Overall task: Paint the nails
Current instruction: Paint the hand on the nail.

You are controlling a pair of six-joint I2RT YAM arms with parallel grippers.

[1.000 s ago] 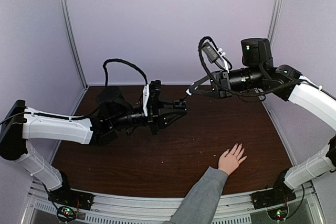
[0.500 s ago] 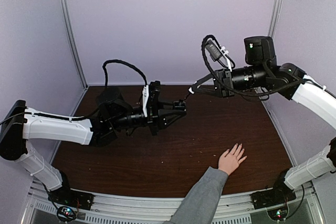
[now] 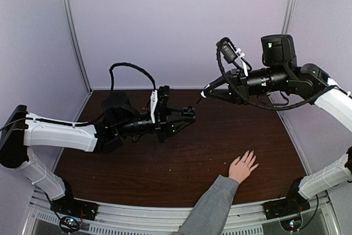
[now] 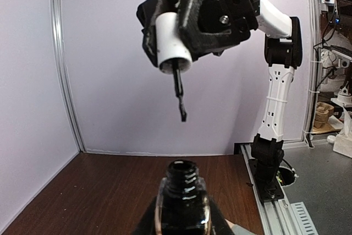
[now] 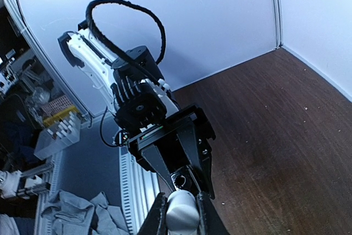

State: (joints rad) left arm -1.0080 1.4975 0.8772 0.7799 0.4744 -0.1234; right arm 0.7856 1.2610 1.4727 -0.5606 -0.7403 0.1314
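Right gripper point(image 5: 180, 213) clamped on brush cap point(image 4: 175, 42), left gripper point(image 3: 190, 115) clamped on open polish bottle point(image 4: 181, 191) mid-frame; nails point(image 3: 250, 154) at lower right apparently all yet to paint.

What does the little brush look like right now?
The brush is a thin black stem with a small dark tip, sticking out of a white round cap. The right gripper pinches the cap. It hangs in the air, tip pointing toward the open black bottle, not touching it.
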